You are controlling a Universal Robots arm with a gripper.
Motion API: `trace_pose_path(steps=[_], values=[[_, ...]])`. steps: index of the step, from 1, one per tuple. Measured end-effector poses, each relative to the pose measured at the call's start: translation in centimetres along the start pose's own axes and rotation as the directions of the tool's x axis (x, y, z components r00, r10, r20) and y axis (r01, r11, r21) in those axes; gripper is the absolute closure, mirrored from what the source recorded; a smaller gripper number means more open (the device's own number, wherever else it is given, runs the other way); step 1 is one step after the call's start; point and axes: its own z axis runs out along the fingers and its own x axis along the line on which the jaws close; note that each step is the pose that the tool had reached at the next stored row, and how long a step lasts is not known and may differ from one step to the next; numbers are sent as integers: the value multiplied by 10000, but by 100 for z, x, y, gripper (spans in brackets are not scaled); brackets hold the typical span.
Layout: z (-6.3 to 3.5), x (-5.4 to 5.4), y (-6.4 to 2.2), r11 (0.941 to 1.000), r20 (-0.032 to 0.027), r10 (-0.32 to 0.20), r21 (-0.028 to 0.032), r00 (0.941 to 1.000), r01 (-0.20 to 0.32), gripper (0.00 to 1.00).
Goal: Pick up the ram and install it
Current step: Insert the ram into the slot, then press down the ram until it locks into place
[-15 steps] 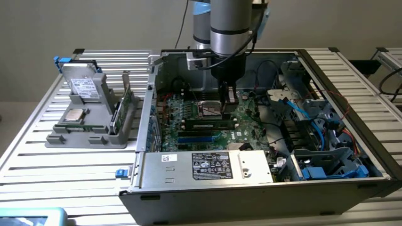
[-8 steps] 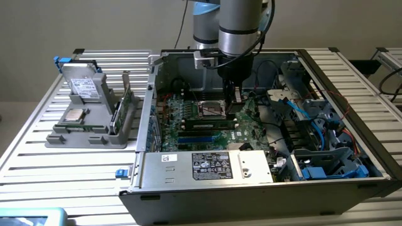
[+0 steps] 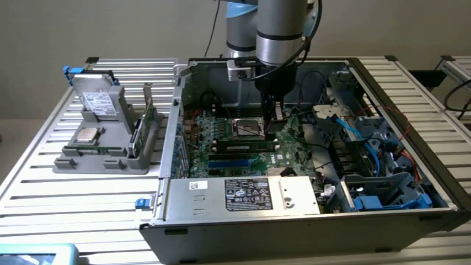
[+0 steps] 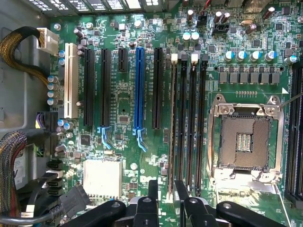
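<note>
Positions below follow the exterior view.

1. At the exterior view's left, a table of silver aluminium slats (image 3: 44,182) carries a grey plastic parts holder (image 3: 96,163). The holder contains a silver rectangular drive (image 3: 99,102) standing upright at the far end, a square silver processor chip (image 3: 88,135) lying flat, and a larger upright green card (image 3: 149,124) on its right side.

2. In the centre stands an open dark grey metal computer case (image 3: 220,232). A silver metal box with a printed label (image 3: 246,194) sits along its near wall. Beyond the box lies the green motherboard (image 3: 220,132).

3. The ram (image 3: 246,147), a slim long green stick with black chips and a white label, stands in a slot on the motherboard, just near of the square metal processor socket (image 3: 248,128). In the wrist view the ram (image 4: 170,123) appears edge-on in the outermost of 4 parallel black slots, the one farthest from the socket (image 4: 246,137). Whether it is fully seated cannot be determined.

4. The grey robot arm (image 3: 279,27) reaches down into the case. The black gripper (image 3: 276,124) hangs over the right end of the ram. In the wrist view the gripper (image 4: 166,183) is partly spread, with 1 finger on each side of the ram and a gap on both sides. It grips nothing.

5. At the right, blue cables (image 3: 353,132) and a blue plastic bay (image 3: 390,199) occupy the case.
</note>
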Motion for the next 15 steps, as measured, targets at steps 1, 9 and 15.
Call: trace_pose_path(steps=[1, 9, 15], values=[[0, 0, 0, 10000, 0, 0, 0, 10000, 0, 72], [0, 0, 0, 10000, 0, 0, 0, 10000, 0, 72], [0, 0, 0, 10000, 0, 0, 0, 10000, 0, 89]])
